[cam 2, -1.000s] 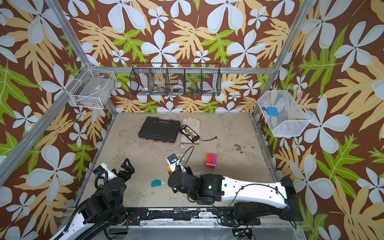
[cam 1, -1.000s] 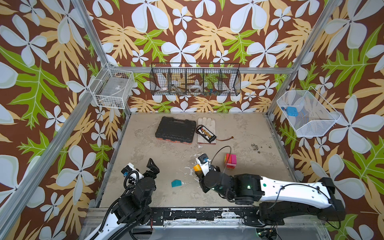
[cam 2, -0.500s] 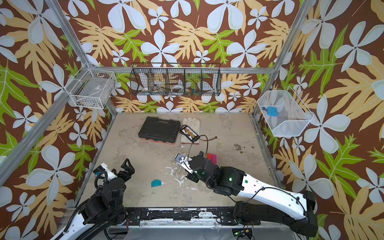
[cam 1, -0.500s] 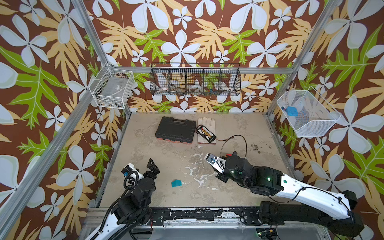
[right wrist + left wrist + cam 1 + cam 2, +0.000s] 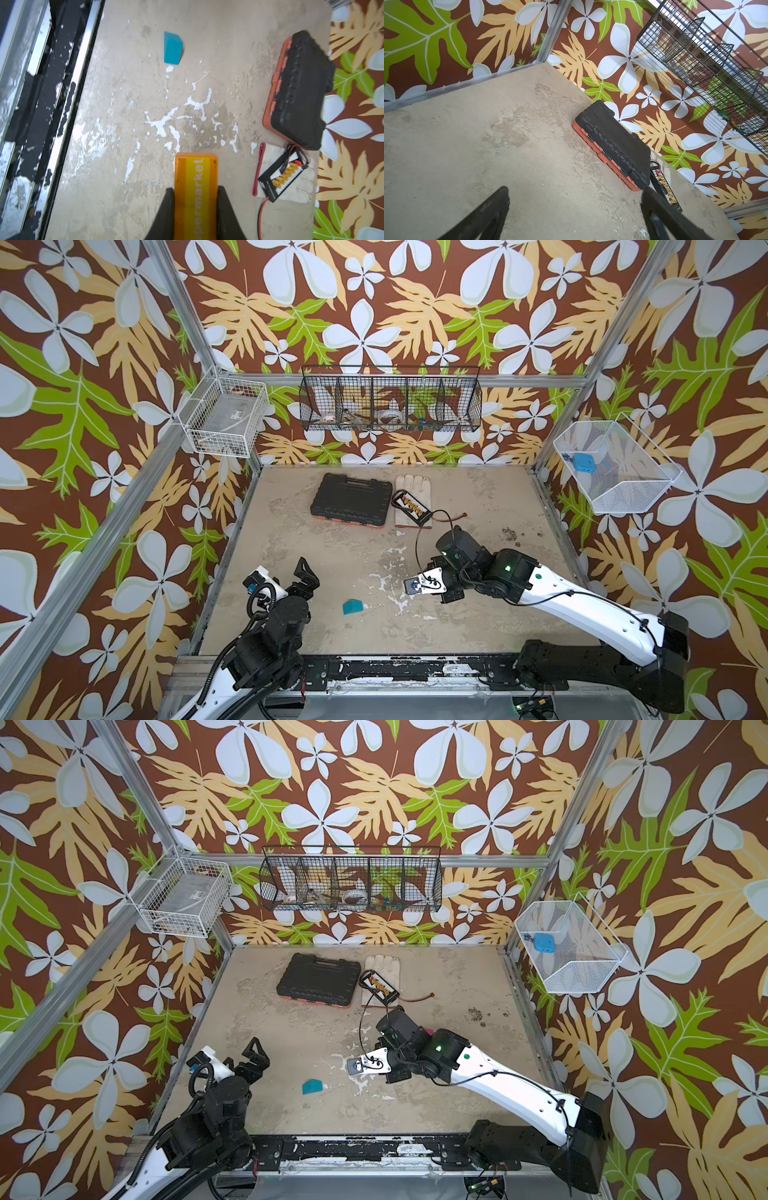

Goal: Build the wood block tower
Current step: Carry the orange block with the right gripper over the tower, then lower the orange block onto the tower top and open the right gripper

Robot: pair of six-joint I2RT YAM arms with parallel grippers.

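My right gripper (image 5: 195, 188) is shut on a long orange block with a yellow stripe (image 5: 196, 172), held above the bare table. In both top views its fingers and the block are hidden under the right wrist (image 5: 451, 572). That arm covers the tower; only a magenta sliver (image 5: 428, 1031) shows behind it in a top view. A teal wedge (image 5: 352, 607) (image 5: 173, 47) lies alone on the table, front of centre. My left gripper (image 5: 307, 576) (image 5: 575, 190) rests open and empty at the front left.
A black ribbed case (image 5: 352, 500) (image 5: 299, 89) lies at the back, with a white glove (image 5: 413, 489) and a wired connector board (image 5: 411, 504) beside it. Wire baskets hang on the walls. A metal rail (image 5: 62, 104) edges the table's front.
The right arm has carried the orange block a little to the right, and now covers the tower. The left arm has not moved.
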